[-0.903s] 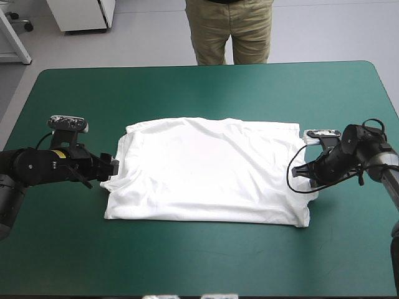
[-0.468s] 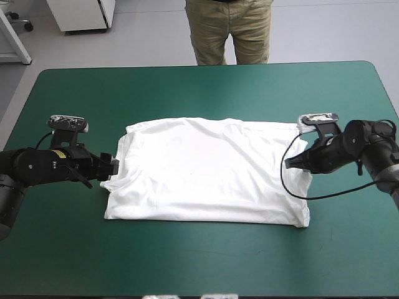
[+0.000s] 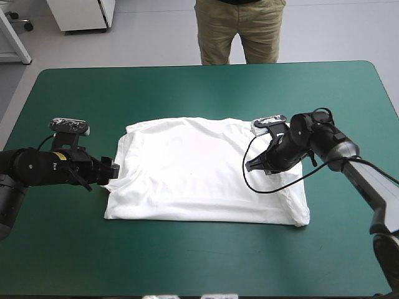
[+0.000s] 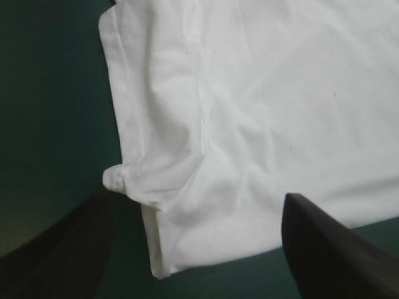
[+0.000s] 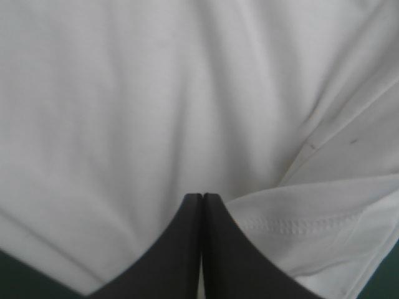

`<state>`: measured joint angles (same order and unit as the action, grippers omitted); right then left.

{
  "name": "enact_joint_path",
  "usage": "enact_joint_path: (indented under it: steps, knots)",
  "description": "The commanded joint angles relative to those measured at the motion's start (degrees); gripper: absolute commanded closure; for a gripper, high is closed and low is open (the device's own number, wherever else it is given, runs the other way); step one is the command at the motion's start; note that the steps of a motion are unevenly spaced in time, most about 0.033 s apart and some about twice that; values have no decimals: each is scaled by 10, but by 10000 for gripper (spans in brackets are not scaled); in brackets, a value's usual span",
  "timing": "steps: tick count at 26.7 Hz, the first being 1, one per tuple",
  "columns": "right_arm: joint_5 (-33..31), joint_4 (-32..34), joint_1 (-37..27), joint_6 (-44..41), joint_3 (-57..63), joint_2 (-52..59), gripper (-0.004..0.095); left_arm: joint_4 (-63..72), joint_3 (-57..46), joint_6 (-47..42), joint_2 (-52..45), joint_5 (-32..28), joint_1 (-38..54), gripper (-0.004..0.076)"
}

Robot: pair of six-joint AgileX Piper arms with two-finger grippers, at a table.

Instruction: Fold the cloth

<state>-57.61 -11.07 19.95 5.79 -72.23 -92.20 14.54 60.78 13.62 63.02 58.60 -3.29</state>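
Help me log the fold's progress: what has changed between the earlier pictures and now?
The right hand, shut on the T-shirt, moved from the shirt's right edge toward the left, over the shirt, drawing that edge inward. The left hand stayed at the shirt's left edge, open. The rest of the shirt lies flat as before.

Bright, even light falls on the teal-green table (image 3: 187,93), seemingly from overhead, and shadows stay thin and faint. The white T-shirt (image 3: 199,168) glares nearly featureless in the high view. In the left wrist view the cover beside it lies dim.
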Motion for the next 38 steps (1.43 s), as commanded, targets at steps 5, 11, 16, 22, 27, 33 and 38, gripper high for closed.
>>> enact_joint_path:
  steps: [5, 11, 16, 22, 27, 33, 38]
  knots:
    - [6, 51, 0, -21, -18, -50, 925, 12, 20, 0, -10, -6, 0, 178]
    - [5, 51, 0, -15, -17, -72, 925, 12, 20, 3, -10, -6, 0, 178]
    - [6, 58, 0, -10, -17, -56, 831, 12, 20, 8, -10, -5, 0, 178]
    - [-15, 57, 0, -10, -18, 27, 352, -2, 20, -26, -9, -10, 0, 178]
    - [-16, 64, 0, -9, -18, 137, 358, -102, 20, -111, 13, -22, 0, 178]
    - [-43, 94, 0, -25, -18, 246, 358, -63, 18, -104, 75, 18, 0, 178]
    - [-75, 152, 0, -66, 2, 330, 358, -38, -59, -75, 85, -4, 0, 178]
